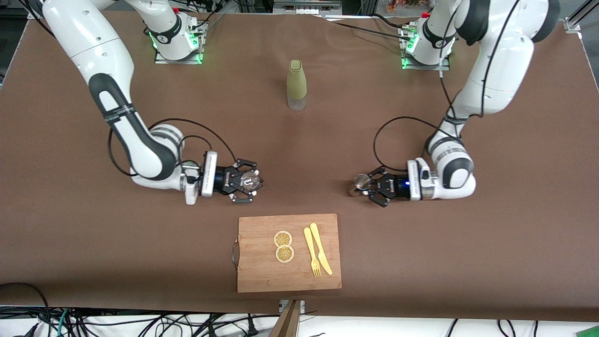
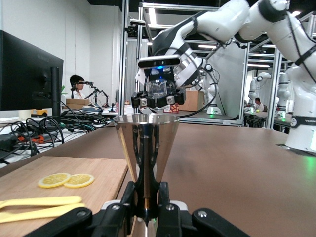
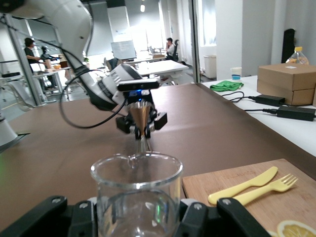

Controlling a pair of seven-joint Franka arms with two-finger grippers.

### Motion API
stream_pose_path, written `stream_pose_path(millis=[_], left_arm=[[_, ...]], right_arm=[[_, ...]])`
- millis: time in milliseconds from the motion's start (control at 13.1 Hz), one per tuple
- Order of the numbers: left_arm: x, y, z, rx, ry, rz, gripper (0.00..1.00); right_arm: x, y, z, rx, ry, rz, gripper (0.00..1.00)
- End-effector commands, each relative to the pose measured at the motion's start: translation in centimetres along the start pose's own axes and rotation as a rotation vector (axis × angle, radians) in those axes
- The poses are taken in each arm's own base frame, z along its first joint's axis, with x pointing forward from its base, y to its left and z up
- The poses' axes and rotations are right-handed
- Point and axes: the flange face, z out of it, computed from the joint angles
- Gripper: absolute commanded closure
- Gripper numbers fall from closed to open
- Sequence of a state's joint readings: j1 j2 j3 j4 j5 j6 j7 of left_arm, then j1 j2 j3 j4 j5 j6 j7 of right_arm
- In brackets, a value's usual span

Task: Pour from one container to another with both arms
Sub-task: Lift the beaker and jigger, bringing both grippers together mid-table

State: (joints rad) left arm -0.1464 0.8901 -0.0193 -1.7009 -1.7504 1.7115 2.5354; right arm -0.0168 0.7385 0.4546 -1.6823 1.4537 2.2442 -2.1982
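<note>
A shiny metal cone-shaped measuring cup point(image 1: 361, 181) stands upright between the fingers of my left gripper point(image 1: 363, 185), which is shut on its narrow waist, low over the table. In the left wrist view the cup point(image 2: 146, 143) fills the middle above my left gripper point(image 2: 148, 200). My right gripper point(image 1: 250, 182) is shut on a clear glass beaker point(image 1: 251, 180), also upright but higher over the table. The beaker point(image 3: 136, 190) sits in my right gripper point(image 3: 137, 217) in the right wrist view. The two grippers face each other across a gap, each showing in the other's wrist view.
A wooden cutting board point(image 1: 262, 274) lies nearer the front camera between the grippers, with two lemon slices point(image 1: 283, 246), a yellow fork point(image 1: 311, 252) and a yellow knife point(image 1: 320, 248). A green bottle point(image 1: 296, 84) stands farther back, midway between the bases.
</note>
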Motion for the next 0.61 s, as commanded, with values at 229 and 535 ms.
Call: stream_pose_path(millis=[229,535], left_arm=[[-0.4,3.9,9.6,0.086,-0.002,-0.04,1.0],[-1.0,5.5,12.8,0.073,-0.026,-0.053,1.0]], right_arm=[[4.4,-4.1,5.9,-0.072,-0.087,0.069,1.0],[4.5,-5.7,8.0,-0.094,-0.148,0.041,1.0]])
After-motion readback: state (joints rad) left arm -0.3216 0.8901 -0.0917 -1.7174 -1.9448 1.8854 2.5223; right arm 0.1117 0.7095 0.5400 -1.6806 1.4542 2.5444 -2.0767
